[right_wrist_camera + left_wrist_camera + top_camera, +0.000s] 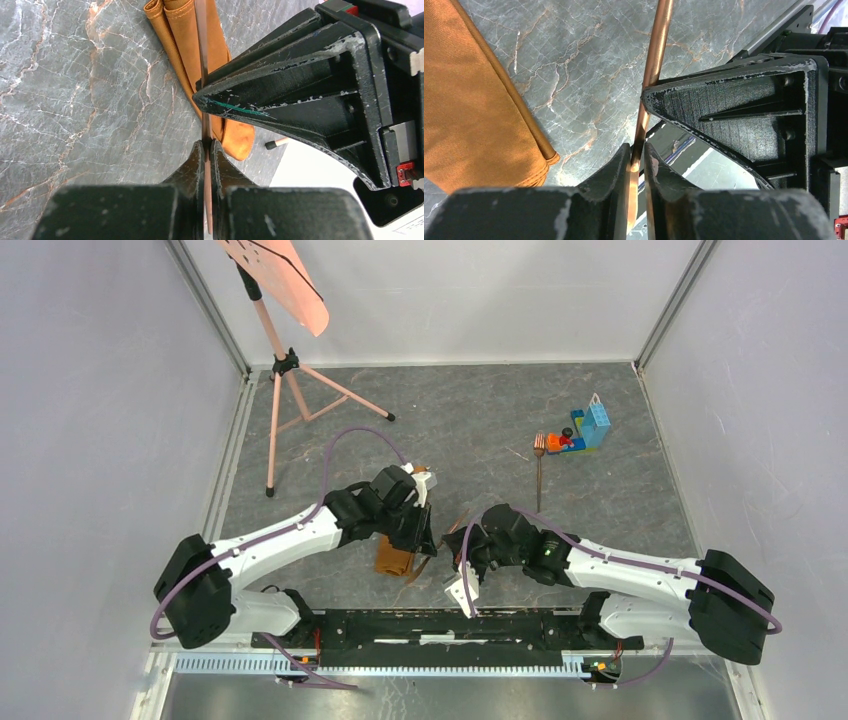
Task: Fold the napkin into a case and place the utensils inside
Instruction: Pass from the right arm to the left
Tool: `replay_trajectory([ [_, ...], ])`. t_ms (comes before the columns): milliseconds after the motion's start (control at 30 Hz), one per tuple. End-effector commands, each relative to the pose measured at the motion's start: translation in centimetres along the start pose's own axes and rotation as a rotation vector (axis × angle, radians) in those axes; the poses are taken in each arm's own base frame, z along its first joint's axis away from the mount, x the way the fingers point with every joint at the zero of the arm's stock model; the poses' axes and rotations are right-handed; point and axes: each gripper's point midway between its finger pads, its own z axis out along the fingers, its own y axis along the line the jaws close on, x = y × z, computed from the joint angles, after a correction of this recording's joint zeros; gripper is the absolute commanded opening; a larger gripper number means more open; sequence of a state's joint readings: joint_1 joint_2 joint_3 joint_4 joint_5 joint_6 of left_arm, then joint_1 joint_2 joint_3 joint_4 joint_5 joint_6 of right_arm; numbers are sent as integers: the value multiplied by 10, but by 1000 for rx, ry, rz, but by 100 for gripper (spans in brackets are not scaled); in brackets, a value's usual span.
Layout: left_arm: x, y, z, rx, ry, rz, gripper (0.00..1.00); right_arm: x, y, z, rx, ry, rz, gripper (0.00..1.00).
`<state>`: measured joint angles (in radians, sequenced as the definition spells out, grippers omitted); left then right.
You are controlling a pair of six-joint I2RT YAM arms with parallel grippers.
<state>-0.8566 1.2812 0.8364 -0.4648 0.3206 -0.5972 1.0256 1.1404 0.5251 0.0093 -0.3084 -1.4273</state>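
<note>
Currently both claws meet on one utensil, low over the near-middle of the grey marbled table point(480, 410). Right gripper point(206, 150): jaws pressed together on the slim reddish-brown pointed knife stick point(656, 45), pinching it. Left gripper point(636, 156): jaws stand narrowly either side of the same stick, just beside the right claw. Cannot tell if both pads actually bear on it.

Shiny orange-brown satin napkin point(394, 560) lies folded into a narrow strip close to the table's near edge, a bit left of centre, just beside the two claws. Small dark reddish-brown fork point(539, 465) lies well apart, toward the far right corner, tines near the colourful toy brick pile point(583, 430).

Step looks like a hand-over or two-claw re-grip of the knife stick before it goes into the case; which way, cannot tell.

To do it well:
- One claw should grip firmly before the other lets go, as the stick is thin and smooth and likely to pivot or drop.
- Line the stick up with the long axis of the napkin and enter at its open layered end.
- Satin will probably slide on the table, so the free claw should pin the cloth.
- Fork not yet in; it needs fetching afterwards.
</note>
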Motion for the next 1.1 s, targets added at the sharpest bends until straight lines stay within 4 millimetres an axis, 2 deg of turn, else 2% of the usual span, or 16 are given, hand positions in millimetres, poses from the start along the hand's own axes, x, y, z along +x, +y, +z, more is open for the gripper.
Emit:
replay_trajectory([
  [0,-16,-11,-2,10,-49,79,21,-9,-19,0,49,-39,-42,0],
  [100,-15,-10,1,-2,-40,73,16,-10,-20,-1,54,-43,-37,0],
  [300,-15,-12,3,-8,-36,82,21,-11,-22,-2,62,-47,-34,0],
  [667,-15,-10,2,-34,-39,96,22,-15,-23,-1,72,-65,-24,0],
  [767,-16,-10,1,-51,-43,112,13,-15,-24,-1,72,-70,-22,0],
  [833,-17,-9,-1,-73,-55,127,3,-17,-23,-1,71,-76,-14,0],
  [867,-18,-7,-2,-86,-61,133,2,-16,-23,-1,71,-74,-9,0],
  [1000,-20,9,-17,-178,-107,141,2,-13,-22,-1,88,-62,68,17],
  [1033,-18,15,-22,-207,-107,144,2,-12,-22,-2,99,-56,94,25],
  [1067,-17,22,-28,-247,-115,146,2,-11,-23,-2,121,-53,137,43],
])
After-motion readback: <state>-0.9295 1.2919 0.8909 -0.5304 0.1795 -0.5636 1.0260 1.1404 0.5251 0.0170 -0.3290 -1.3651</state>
